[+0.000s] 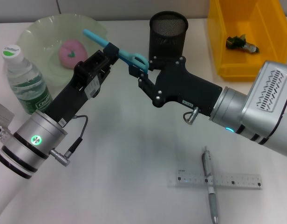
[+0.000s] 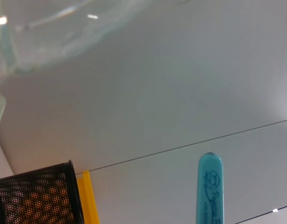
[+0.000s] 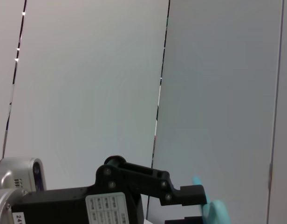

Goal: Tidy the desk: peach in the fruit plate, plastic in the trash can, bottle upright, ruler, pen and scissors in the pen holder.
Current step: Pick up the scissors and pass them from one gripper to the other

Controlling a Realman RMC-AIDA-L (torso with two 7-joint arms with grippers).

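Above the middle of the desk, the left gripper (image 1: 111,50) is clamped on the sheathed blade end of the teal scissors (image 1: 116,48), holding them clear of the surface, while the right gripper (image 1: 140,71) meets them at the handle loops, its fingers closed around or against the handles; how firm that hold is cannot be made out. The black mesh pen holder (image 1: 167,29) stands just behind, toward the desk's far edge. A handover appears to be under way, and the risk is plain: should the left let go before the right has a sure grip, the scissors could drop or swing. The pen (image 1: 210,184) and the clear ruler (image 1: 220,180), lying crossed near the front edge, wait untouched.
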